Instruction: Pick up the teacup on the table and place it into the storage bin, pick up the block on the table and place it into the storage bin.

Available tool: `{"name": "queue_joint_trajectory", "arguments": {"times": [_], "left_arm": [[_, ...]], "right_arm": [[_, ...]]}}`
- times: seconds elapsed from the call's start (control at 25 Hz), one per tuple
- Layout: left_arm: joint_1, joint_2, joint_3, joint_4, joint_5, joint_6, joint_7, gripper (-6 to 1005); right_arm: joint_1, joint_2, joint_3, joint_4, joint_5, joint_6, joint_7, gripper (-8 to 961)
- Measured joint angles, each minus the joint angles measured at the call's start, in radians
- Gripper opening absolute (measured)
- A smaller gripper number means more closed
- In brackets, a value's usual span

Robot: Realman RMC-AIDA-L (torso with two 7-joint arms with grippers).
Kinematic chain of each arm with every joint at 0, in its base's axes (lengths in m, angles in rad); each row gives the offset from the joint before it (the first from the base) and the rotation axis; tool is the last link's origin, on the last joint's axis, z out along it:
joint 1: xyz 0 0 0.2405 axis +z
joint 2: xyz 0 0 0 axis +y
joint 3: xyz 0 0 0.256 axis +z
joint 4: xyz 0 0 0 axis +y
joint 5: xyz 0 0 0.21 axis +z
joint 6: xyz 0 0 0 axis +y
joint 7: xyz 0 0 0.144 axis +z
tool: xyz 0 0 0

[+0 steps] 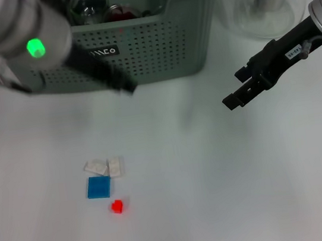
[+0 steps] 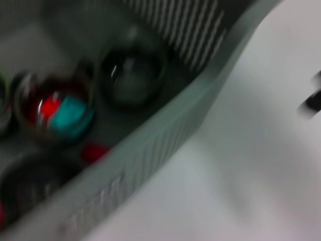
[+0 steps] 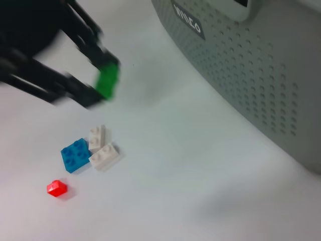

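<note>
White table (image 1: 231, 194), left end effector (image 3: 103, 83) grasping green block (image 3: 107, 80) before storage bin (image 1: 156, 43), right end effector (image 1: 241, 88) released, idle.

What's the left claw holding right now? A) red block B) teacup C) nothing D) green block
D: the right wrist view shows the left claw shut on a green block, held above the table near the storage bin, while the red block lies on the table by the blue block and the white blocks.
</note>
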Motion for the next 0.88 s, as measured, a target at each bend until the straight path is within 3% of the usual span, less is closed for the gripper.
{"name": "queue_joint_trajectory", "arguments": {"times": [0.16,0.28,0.48,0.56,0.8,0.88], "left_arm": [[-0.083,0.008,-0.202,0.119,-0.09,0.071,0.052,402],[-0.161,0.034,-0.3,0.081,-0.065,0.034,0.093,402],[-0.268,0.102,-0.31,-0.192,0.042,-0.204,0.091,401],[-0.346,0.133,-0.315,-0.423,0.084,-0.331,0.097,401],[-0.399,0.14,-0.314,-0.658,0.097,-0.528,0.122,413],[-0.4,0.137,-0.316,-0.668,0.094,-0.548,0.134,566]], "right_arm": [[0.002,-0.001,0.0,0.0,0.0,0.0,0.002,928],[0.002,-0.001,0.0,0.0,0.0,-0.001,0.002,928],[0.002,0.0,0.0,0.0,-0.006,-0.002,0.006,927],[0.004,0.001,0.0,0.0,-0.016,-0.003,0.012,927],[0.009,0.006,0.0,0.0,-0.04,-0.002,0.015,928],[0.01,0.006,0.0,0.0,-0.04,-0.002,0.015,928]]}}
